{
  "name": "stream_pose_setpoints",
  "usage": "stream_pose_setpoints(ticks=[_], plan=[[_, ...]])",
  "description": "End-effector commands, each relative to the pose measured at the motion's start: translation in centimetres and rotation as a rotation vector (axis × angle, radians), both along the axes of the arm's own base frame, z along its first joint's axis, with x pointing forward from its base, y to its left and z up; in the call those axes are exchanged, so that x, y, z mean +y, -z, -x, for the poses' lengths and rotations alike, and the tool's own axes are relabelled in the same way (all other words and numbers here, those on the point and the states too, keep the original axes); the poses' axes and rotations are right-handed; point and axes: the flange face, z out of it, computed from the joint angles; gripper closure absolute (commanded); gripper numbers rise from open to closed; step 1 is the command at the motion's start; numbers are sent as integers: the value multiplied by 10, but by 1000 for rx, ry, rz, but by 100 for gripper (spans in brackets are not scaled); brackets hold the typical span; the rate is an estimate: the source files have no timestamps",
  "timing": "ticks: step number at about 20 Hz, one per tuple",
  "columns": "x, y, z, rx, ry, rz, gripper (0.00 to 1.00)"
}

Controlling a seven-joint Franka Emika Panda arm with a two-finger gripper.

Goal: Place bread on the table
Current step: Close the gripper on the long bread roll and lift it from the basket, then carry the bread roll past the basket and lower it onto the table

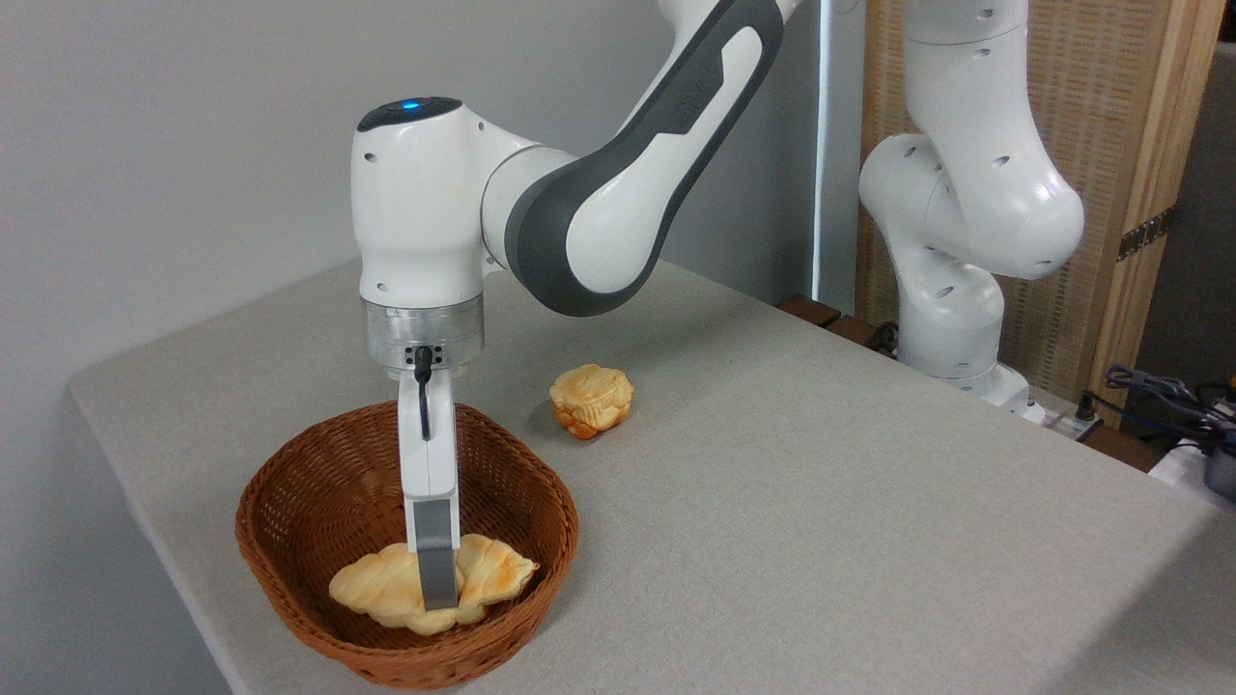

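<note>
The bread (381,587), a long pale yellow braided loaf, lies across the bottom of a brown wicker basket (290,502) near the table's front left corner. My gripper (439,591) reaches straight down into the basket, and its near grey finger (436,569) crosses the middle of the loaf. The camera looks at the gripper edge-on, so the far finger is hidden behind the near one and the width of the jaws does not show. The table (821,502) is covered in light grey-beige cloth.
A small round orange-brown bun (591,400) sits on the cloth behind and to the right of the basket. The arm's white base (951,319) stands at the table's back right, with cables (1168,396) beyond the right edge.
</note>
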Motion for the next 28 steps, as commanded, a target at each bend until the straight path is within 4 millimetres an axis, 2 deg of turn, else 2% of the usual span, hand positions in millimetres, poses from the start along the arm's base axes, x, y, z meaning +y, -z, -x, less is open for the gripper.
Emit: stream_pose_setpoints(ticks=[1,8,10,19,24,28], plan=[[-2,2,-4,-11,21,-9,75],[-2,-3,-3,-17,-1,12,73],[-1,-6,-3,-18,-22,44,71],[6,-45,5,-58,-150,138,72],[13,-74,21,-35,-213,153,72],[26,-98,43,30,-235,149,71]])
